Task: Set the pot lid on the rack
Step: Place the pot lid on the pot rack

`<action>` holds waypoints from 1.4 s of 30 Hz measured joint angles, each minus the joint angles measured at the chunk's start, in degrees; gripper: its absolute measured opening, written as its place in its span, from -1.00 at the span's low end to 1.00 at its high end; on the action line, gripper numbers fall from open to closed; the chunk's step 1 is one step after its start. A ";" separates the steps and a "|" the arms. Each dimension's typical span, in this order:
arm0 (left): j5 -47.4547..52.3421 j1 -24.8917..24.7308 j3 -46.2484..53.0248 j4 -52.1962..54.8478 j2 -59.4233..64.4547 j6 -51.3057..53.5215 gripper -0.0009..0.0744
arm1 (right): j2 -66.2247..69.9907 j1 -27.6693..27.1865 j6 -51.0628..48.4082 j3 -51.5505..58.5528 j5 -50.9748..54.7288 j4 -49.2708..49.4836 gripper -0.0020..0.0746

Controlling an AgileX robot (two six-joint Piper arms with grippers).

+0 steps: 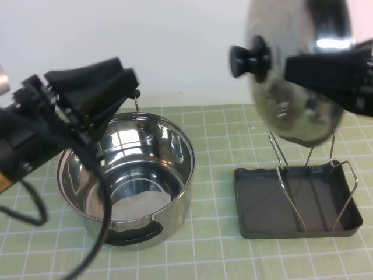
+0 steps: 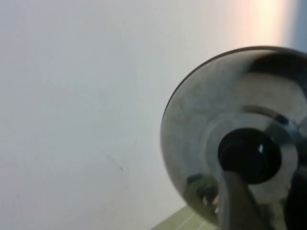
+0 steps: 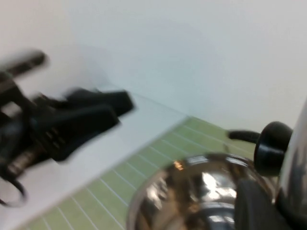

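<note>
The pot lid [image 1: 303,76] is shiny steel with a black knob [image 1: 250,57]. It hangs upright on edge, knob facing left, just above the rack [image 1: 262,204], a dark grey tray with upright wire loops [image 1: 289,195]. My right gripper [image 1: 291,70] is shut on the lid's rim from the right. In the right wrist view the gripper [image 3: 278,201] grips the lid [image 3: 296,177] beside the knob [image 3: 272,146]. My left gripper [image 1: 129,83] hovers open and empty over the far rim of the pot, pointing toward the lid [image 2: 201,143]; one of its fingers [image 2: 237,203] shows in the left wrist view.
A deep steel pot [image 1: 175,137] with black handles stands left of the rack on the green gridded mat [image 1: 215,233]; it also shows in the right wrist view [image 3: 192,191]. A white wall runs behind the table.
</note>
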 joint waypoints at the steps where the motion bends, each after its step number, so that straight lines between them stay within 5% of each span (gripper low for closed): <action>1: 0.79 1.02 0.00 2.35 -1.00 -0.16 -0.53 | -1.06 0.00 2.11 0.00 -1.30 -3.73 -0.72; 3: 3.52 2.78 0.00 7.79 -3.05 -0.87 -0.78 | -1.74 0.00 5.78 0.00 -2.54 -9.70 -0.72; 7: 8.38 3.19 0.00 14.22 -4.36 -2.86 -0.94 | 0.51 0.00 8.93 0.00 -3.50 -15.90 -0.72; 34: 15.41 3.21 0.00 23.95 -4.45 -8.61 -0.97 | 9.80 0.00 10.61 5.76 -7.14 -22.71 -0.71; 42: 16.35 3.21 0.00 24.83 -4.45 -9.90 -0.97 | 9.80 -0.37 9.83 5.74 -6.56 -21.31 -0.06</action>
